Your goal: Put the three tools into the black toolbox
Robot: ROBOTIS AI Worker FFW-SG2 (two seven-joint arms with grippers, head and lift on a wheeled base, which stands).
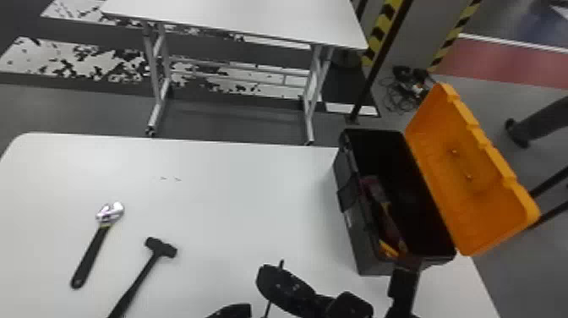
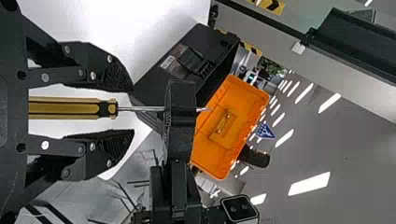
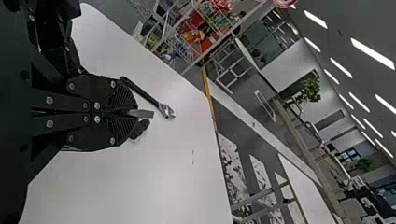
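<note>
yellow-handled screwdriver (image 2: 70, 108): the right gripper (image 3: 133, 113) has its jaws closed on the shaft; the left gripper (image 2: 132, 111) has its jaws slightly open around the handle, gripping nothing, presumably for a handover, since the open black toolbox (image 1: 348, 211) stands on the right. wrench (image 1: 89, 258) and hammer (image 1: 141, 274) lie at the left of the table (image 1: 232, 190), probably for later.

The toolbox body (image 1: 362, 253) is finished in black, its lid (image 1: 486, 203) in orange. The surface (image 1: 232, 194) is finished in white. The screwdriver handle (image 2: 65, 108) is coloured amber-yellow, with black lengthwise stripes. The wrench (image 1: 90, 256) is finished in silver at the head, black at the handle. The hammer (image 1: 138, 278) is finished in black. Edge strips (image 1: 385, 25) are marked with yellow-and-black diagonals.
</note>
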